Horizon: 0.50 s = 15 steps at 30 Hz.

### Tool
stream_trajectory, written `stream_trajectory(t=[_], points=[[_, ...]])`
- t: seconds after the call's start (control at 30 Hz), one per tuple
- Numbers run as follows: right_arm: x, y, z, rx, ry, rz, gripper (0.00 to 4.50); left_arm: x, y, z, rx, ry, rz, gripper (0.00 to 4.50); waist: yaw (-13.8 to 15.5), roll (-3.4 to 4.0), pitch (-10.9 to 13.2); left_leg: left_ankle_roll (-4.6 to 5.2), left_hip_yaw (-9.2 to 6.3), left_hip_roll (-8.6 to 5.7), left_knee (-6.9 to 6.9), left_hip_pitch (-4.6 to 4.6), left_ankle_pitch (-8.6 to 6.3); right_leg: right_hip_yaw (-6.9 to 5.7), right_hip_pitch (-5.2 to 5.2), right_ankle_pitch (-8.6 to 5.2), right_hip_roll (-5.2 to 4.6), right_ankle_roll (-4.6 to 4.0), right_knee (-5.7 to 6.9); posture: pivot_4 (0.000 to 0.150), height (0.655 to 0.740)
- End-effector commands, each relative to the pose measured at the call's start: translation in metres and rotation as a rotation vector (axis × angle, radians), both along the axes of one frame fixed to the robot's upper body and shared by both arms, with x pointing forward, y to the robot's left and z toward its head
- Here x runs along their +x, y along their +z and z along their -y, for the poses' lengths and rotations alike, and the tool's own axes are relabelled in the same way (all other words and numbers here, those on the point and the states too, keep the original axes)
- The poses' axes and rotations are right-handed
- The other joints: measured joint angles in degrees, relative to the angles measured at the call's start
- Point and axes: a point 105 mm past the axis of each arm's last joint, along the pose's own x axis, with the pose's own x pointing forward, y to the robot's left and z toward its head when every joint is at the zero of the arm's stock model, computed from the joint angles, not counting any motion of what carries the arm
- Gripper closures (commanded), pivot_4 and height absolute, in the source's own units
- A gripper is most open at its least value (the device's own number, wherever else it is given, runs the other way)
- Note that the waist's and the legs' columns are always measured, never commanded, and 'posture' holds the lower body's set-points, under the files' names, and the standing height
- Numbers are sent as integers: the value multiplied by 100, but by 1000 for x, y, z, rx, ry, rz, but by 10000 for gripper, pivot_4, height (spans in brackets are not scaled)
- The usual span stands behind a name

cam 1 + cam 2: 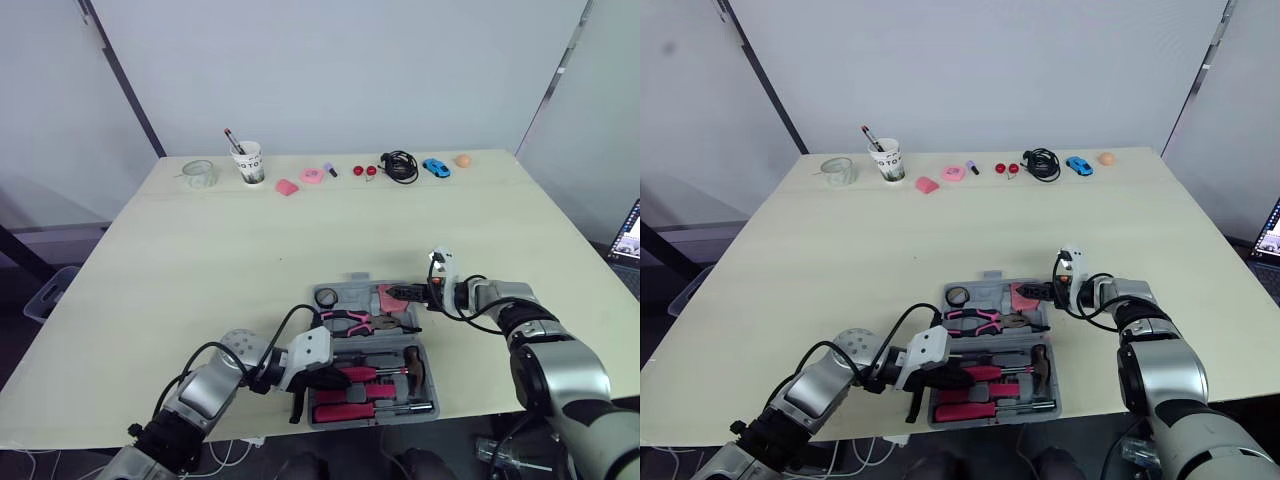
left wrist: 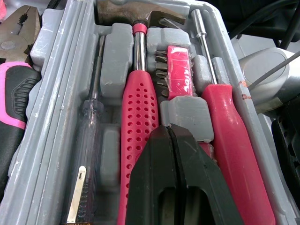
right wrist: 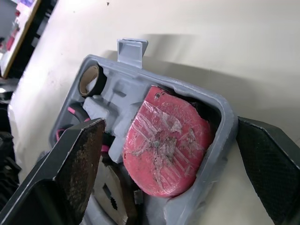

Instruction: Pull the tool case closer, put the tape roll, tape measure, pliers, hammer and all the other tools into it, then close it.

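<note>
The grey tool case lies open near the table's front edge. A black tape roll, a red tape measure, pink-handled pliers, a red-handled hammer and red screwdrivers rest in its moulded slots. My left gripper is shut, with nothing between its fingers, just above the hammer's handle at the case's near left side. My right gripper is open at the case's far right corner, one finger on each side of the tape measure's slot.
Along the far edge sit a clear jar, a paper cup with pens, pink bits, a black cable, a blue toy car and an orange ball. A laptop is off to the right.
</note>
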Motion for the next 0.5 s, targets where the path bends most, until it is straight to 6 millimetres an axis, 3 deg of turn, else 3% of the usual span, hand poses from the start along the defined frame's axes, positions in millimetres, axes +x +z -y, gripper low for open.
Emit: stream_trajectory(t=[0.03, 0.27, 0.5], points=[[-1, 16, -21, 116, 50, -10, 488, -10, -23, -8, 75, 13, -70, 45000, -6, 1, 0, 0, 0, 0, 0, 0, 0, 0, 0, 0, 0, 0, 0, 1500, 7400], [-1, 21, -22, 168, 42, -24, 488, -11, -25, -10, 84, 8, -71, 45000, -39, 2, -1, 0, -1, 0, 0, 0, 0, 0, 0, 0, 0, 0, 0, 1500, 7400], [-5, 42, -20, 281, 116, 35, 488, -8, -18, -8, 27, 24, -56, 45000, -65, 4, 1, 0, -3, 0, 0, -1, 0, -1, 0, 0, 0, 0, 0, 1500, 7400]])
